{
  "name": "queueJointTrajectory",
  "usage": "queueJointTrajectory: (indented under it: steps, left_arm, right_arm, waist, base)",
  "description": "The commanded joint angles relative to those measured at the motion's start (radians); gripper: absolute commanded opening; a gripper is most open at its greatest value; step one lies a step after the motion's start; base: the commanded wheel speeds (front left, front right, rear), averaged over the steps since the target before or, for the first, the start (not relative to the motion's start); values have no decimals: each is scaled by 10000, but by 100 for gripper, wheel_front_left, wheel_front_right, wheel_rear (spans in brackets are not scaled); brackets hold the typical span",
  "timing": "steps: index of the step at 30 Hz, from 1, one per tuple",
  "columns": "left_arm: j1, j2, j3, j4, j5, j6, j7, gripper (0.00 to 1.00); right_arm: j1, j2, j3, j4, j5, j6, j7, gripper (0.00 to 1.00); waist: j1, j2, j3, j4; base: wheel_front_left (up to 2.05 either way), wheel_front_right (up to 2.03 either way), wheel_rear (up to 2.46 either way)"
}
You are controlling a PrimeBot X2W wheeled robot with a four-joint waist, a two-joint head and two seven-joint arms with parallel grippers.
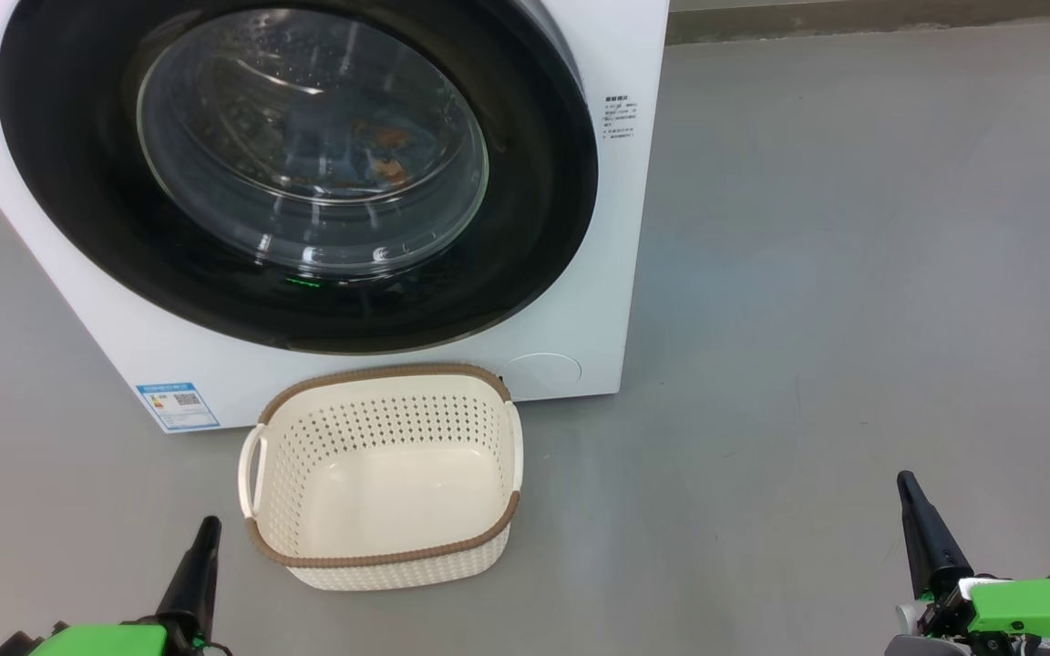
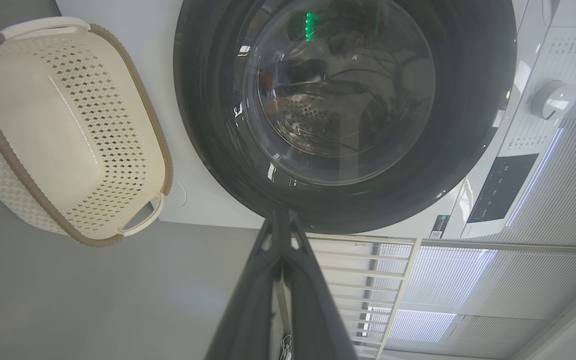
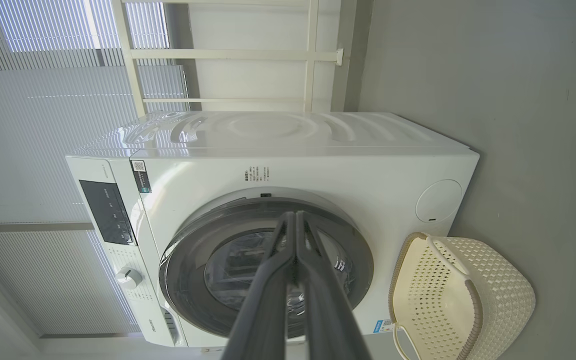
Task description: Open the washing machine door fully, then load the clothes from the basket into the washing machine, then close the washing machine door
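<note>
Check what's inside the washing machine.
Through the glass of the closed washing machine door, the clothes show as a bluish patch with orange-brown marks in the perforated steel drum. Glare on the glass hides their full extent and the back of the drum.

You are looking at the washing machine (image 1: 612,273) running off the head view's top and left edges, which is cutting its door (image 1: 539,182) short. Glare on the glass is blurring the clothes (image 1: 386,150) into orange specks. The blue label sticker (image 1: 177,406) is showing print too small to read.

Door rim (image 1: 78,219) glossy blk; basket (image 1: 379,556) matt perforated plastic; floor (image 1: 853,273) smooth.
</note>
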Motion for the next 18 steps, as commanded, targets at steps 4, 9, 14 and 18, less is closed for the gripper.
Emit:
queueJointTrajectory:
  steps: [4,9,14,18]
  left_arm:
    - [-408,216,349,-197,-74,-71,70,0]
    - [-408,216,349,-197,-74,-71,70,0]
    - [-408,216,349,-197,-74,-71,70,0]
    - [-408,216,349,-197,-74,-71,70,0]
  right_arm:
    - [-399,-19,231,-244,-91,16,62,0]
    - [-400,-17,227,-243,-94,16,65,0]
    - [-400,-15,224,-243,-96,16,67,0]
    - [-400,-13,222,-243,-98,16,69,0]
  waist:
    - [0,0,0,0]
    - [0,0,0,0]
    - [0,0,0,0]
    - [0,0,0,0]
  base:
    - [0,0,0]
    - [0,0,0]
    - [0,0,0]
    - [0,0,0]
